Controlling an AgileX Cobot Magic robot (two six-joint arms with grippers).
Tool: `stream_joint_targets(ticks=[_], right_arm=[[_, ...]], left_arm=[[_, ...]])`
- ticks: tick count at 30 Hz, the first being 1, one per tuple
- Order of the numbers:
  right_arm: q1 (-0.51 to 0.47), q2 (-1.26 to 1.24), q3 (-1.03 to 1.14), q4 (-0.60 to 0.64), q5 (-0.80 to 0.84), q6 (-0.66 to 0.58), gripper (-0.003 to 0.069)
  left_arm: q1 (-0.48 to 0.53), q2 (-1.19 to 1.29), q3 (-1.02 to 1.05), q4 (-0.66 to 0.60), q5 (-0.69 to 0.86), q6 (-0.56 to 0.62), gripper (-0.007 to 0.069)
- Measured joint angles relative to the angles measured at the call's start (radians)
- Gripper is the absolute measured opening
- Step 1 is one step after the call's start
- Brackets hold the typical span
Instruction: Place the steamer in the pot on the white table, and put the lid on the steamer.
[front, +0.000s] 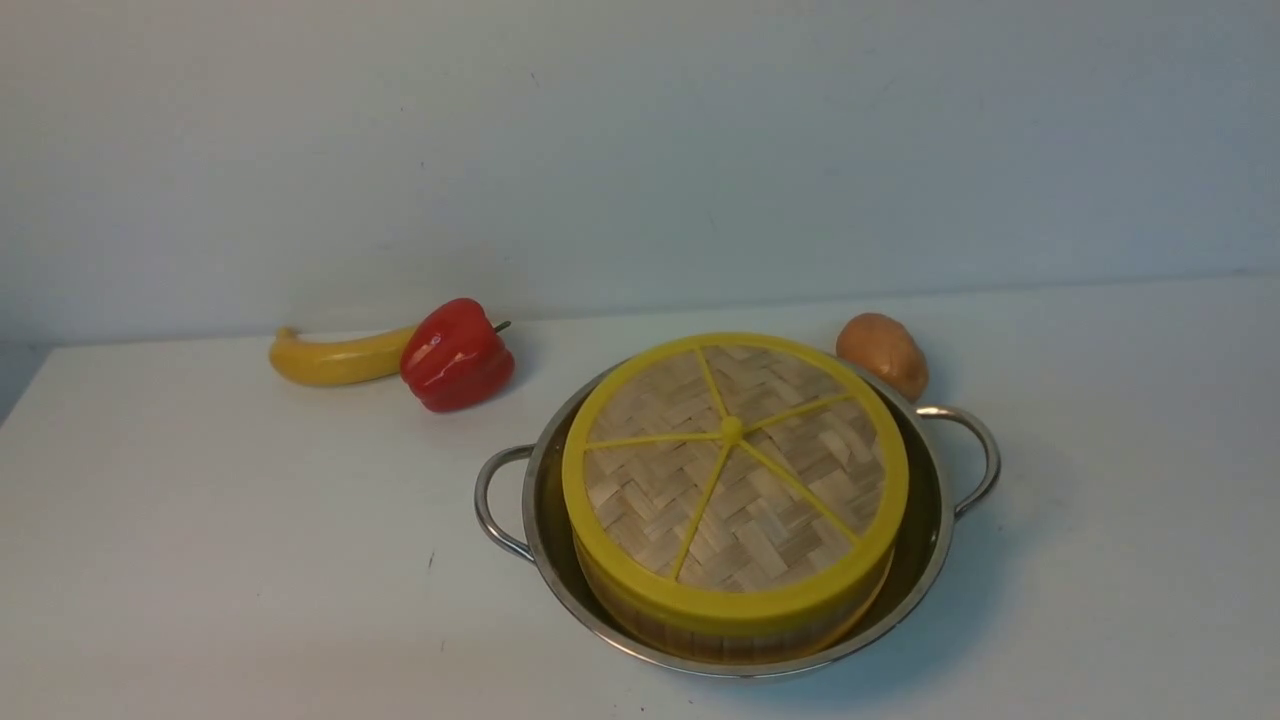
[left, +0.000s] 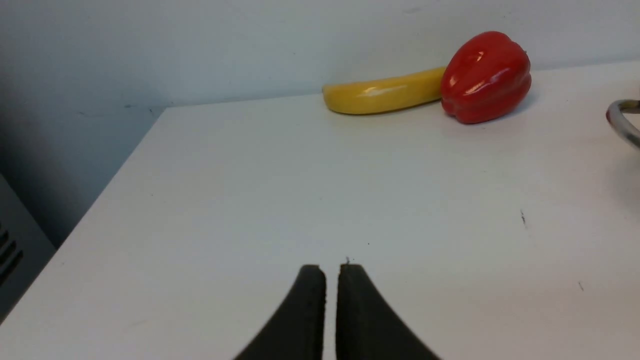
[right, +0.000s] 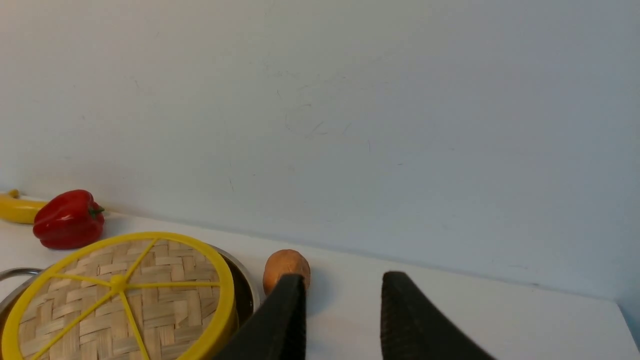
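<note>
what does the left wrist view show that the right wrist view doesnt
Only the left wrist view shows the left gripper, jaws nearly touching, holding nothing. Only the right wrist view shows the lid, the potato and the right gripper, jaws apart and empty. Both show the banana, the red pepper and the white table.

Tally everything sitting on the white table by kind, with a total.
Cookware: 3, namely pot, steamer, lid
Vegetables: 2, namely red pepper, potato
Fruit: 1, namely banana
Total: 6
</note>
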Motion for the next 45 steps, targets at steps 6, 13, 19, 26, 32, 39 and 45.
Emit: stream_joint_targets(ticks=[6,13,19,26,32,39,45], right_arm=[[-0.003,0.0,0.0,0.0,0.0,-0.001,0.0242],[-0.173,-0.009,0.05,-0.013,-0.039,-0.004,0.0242],[-0.331,-0.11,0.284,0.033,-0.18,0.023,0.0242],[-0.432,-0.251,0.566,0.059,-0.458,0.028,0.0243],[-0.438,-0.332,0.704,0.059,-0.515,0.028,0.0243],[-0.438,-0.338,0.745,0.056,-0.515,0.028,0.0243],[-0.438,-0.338,0.745,0.056,-0.502,0.028,0.0244]], left_arm=[[0.0,0.0,0.0,0.0,0.0,0.0,0.0031],[0.0,0.0,0.0,0.0,0.0,0.0,0.0031],[0.0,0.0,0.0,0.0,0.0,0.0,0.0031],[0.0,0.0,0.0,0.0,0.0,0.0,0.0031],[0.0,0.0,0.0,0.0,0.0,0.0,0.0031],[0.0,0.0,0.0,0.0,0.0,0.0,0.0031],[0.0,0.0,0.0,0.0,0.0,0.0,0.0031]])
